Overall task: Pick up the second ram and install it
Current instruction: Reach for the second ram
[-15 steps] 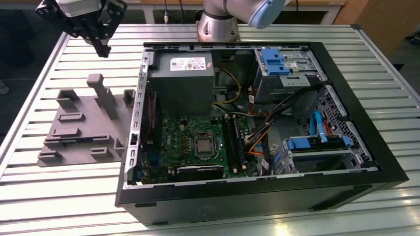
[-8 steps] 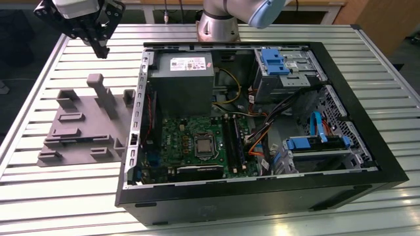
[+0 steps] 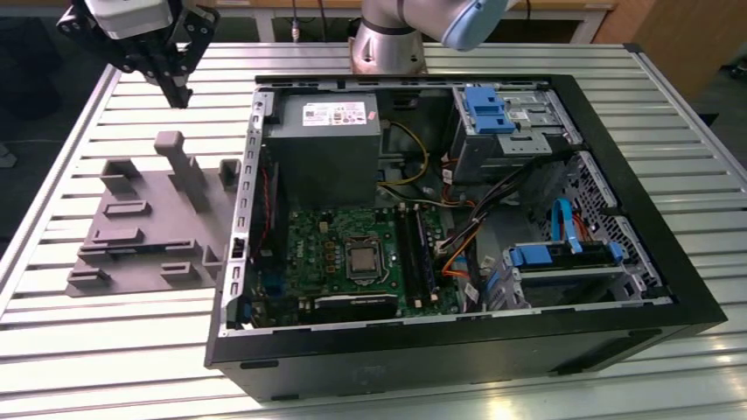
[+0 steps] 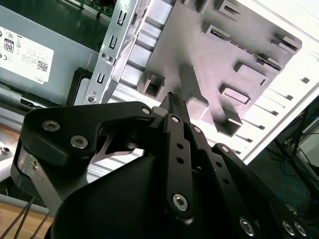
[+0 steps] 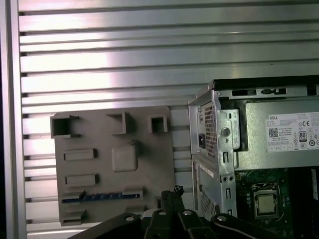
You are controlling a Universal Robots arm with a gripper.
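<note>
The second ram (image 5: 99, 196) is a thin dark strip with a bluish sheen. It stands on edge between two low supports of the grey holder block (image 5: 114, 159), near the block's edge farthest from its tall posts. My gripper (image 3: 178, 90) hangs high over the table at the exterior view's upper left, beyond the holder block (image 3: 152, 219) and well apart from it. Its fingertips (image 4: 173, 101) are pressed together with nothing between them. In the first wrist view the gripper (image 5: 172, 193) points down beside the block, close to the case wall.
An open computer case (image 3: 653, 289) lies on the slatted metal table (image 3: 70, 350), to the right of the block in the exterior view. Inside are a green circuit board (image 3: 315, 236) with long black slots (image 3: 415, 254), a grey power supply (image 3: 321, 144), blue drive brackets (image 3: 485, 109) and loose cables.
</note>
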